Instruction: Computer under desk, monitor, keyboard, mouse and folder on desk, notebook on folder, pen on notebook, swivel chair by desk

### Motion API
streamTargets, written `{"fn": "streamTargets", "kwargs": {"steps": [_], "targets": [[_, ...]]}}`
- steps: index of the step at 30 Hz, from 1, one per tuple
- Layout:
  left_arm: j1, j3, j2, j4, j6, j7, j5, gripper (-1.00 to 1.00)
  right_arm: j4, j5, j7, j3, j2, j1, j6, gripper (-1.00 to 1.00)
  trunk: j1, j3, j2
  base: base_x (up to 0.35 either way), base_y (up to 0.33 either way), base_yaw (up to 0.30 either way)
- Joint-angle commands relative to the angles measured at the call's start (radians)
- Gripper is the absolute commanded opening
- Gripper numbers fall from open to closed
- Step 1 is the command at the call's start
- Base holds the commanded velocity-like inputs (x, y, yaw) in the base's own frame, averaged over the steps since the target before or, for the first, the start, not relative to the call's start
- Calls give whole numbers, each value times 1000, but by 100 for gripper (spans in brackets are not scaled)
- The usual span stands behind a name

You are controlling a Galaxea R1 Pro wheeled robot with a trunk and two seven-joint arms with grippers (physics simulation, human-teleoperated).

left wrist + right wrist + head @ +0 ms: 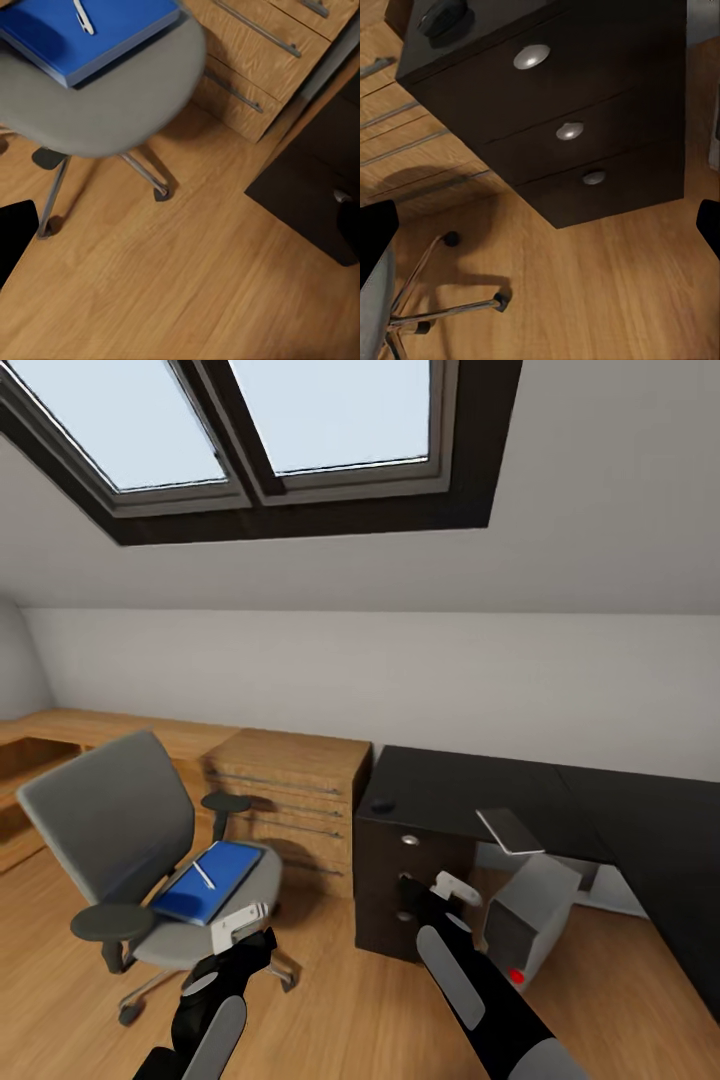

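Observation:
The grey swivel chair [110,830] stands left of the black desk [470,790]. On its seat [112,97] lies the blue folder [212,880] [75,37] with the white pen [204,875] [83,16] on top. The dark mouse [383,805] [442,16] sits at the desk's left corner above the drawer unit [570,112]. The silver computer [535,915] stands upright under the desk, red light low. My left gripper [240,925] hovers open just right of the seat's front. My right gripper [455,887] is open before the drawers. The monitor, keyboard and notebook are out of view.
A light wooden drawer chest [295,800] [262,67] stands between chair and desk. A flat grey slab [510,830] sits at the desk's front edge above the tower; I cannot tell what it is. The chair's star base [442,300] spreads over wooden floor [187,285].

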Motion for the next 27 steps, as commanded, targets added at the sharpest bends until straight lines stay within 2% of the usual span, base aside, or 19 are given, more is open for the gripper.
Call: {"fn": "streamTargets", "kwargs": {"steps": [1,24,26,27], "targets": [[-1,0,0,0,3,7,6,100,-1,-2,-7,1,-1,-1,5,100,1,-1,-1,319,-30,53],[-1,0,0,-2,0,8,5,100,-4,1,-10,3,-3,0,4,100,1,-1,-1,319,-24,4],[-1,0,0,-3,0,8,5,100,-8,24,-11,17,-10,2,5,100,1,-1,-1,320,0,0],[-1,0,0,-3,0,8,5,100,-13,57,-10,38,-16,3,5,100,1,-1,-1,320,0,0]]}}
